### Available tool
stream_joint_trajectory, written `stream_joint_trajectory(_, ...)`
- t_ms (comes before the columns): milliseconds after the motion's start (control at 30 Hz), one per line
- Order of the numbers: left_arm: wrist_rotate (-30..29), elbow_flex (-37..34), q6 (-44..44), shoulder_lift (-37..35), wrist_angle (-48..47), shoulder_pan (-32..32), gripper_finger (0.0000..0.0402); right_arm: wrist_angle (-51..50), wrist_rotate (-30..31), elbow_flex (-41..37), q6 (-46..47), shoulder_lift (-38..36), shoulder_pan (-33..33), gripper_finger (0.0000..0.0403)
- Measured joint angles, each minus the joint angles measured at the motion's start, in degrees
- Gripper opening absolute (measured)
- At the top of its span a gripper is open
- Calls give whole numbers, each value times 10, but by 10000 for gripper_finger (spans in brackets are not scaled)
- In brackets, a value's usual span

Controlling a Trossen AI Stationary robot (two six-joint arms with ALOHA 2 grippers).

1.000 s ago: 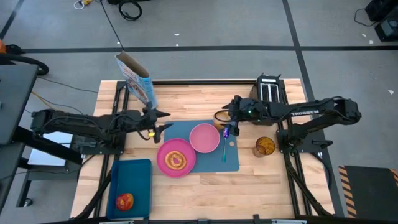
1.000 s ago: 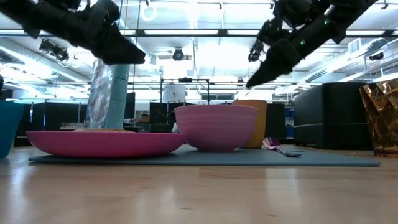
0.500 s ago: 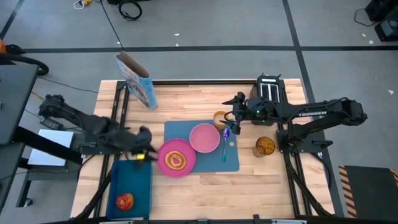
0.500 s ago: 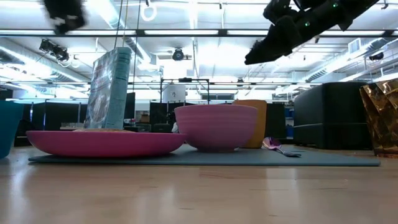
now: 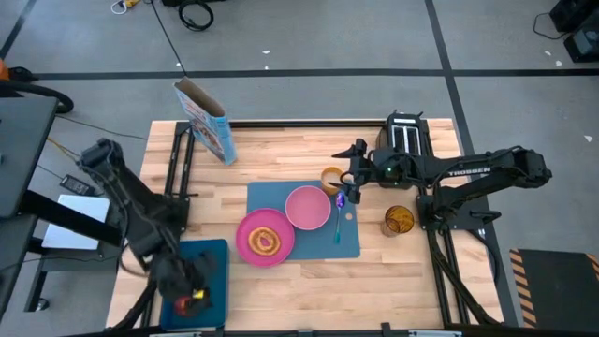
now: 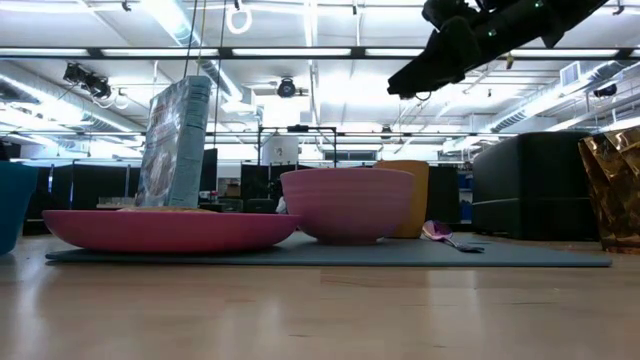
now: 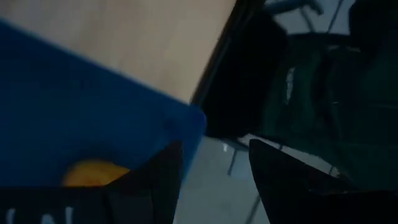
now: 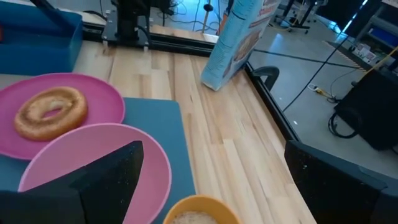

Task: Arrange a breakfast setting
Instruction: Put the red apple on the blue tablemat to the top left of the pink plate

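Hovering over the dark-blue rectangular tray (image 5: 213,257) holding the round red apple (image 5: 190,301), the left gripper (image 5: 187,288) has jaws parted. Right gripper (image 5: 348,178), jaws spread, hangs above the smooth orange cup (image 5: 330,179) beside the flat placemat (image 5: 351,245).

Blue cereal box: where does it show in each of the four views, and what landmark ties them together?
High view: blue cereal box stands at the table's far left.
Low view: upright behind the round pink plate.
Left wrist view: not in it.
Right wrist view: leaning, far off.
Shared landmark: the pink plate.
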Motion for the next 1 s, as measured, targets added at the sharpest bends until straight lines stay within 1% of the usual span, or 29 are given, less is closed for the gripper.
stream_joint_trajectory(67,24,27,-32,31,-8,-8,191,0,2,0,11,0,3,399)
stream_joint_trajectory(133,57,57,-59,63,-37,-15,191,0,11,0,23,0,6,399)
stream_joint_trajectory(233,106,101,-100,108,-137,-33,191,1,16,0,34,0,11,399)
stream_joint_trajectory(300,126,120,-123,132,-201,-46,191,1,16,0,43,0,14,399)
stream_joint_trajectory(333,132,124,-129,141,-216,-51,191,1,16,0,47,0,16,399)
stream_joint_trajectory(533,139,126,-144,179,-198,-62,191,0,16,0,62,0,24,399)
stream_joint_trajectory(733,167,126,-156,203,-197,-62,190,0,17,0,64,0,27,399)
stream_joint_trajectory(867,172,126,-157,206,-206,-62,171,0,17,0,65,0,27,399)
stream_joint_trajectory(1000,172,126,-155,206,-229,-61,136,0,17,0,65,0,27,399)
